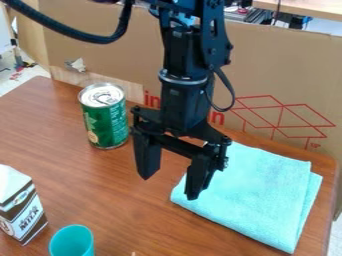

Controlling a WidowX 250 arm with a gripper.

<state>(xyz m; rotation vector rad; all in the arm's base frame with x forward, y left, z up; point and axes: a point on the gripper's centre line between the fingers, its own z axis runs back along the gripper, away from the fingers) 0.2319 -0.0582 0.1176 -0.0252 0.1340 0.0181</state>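
Teal cup [71,242]: upright, at the bottom edge of the view, left of centre, cut off by that edge.
Carton [21,210]: white with black bands and lettering, upright at the left edge, just beside the cup and partly outside the view.
Cloth [257,195]: light turquoise, folded in layers and lying flat on the right side of the bench [100,182]; one folded edge shows along its right side.
End effector [169,185]: black, two-fingered, pointing down at the centre of the view, its fingers well apart. The finger on the view's right stands in front of the cloth's left part; whether it touches cannot be told. The other finger shows against bare wood.
Can [105,120]: green, with a silver top and pull tab, upright behind and to the view's left of the end effector.
Bench: brown wood grain, rounded corner at right.
Cardboard [267,70]: tan, standing behind the bench, bearing red lettering and a red line drawing.
Cable: thick, black, curving across the upper left.
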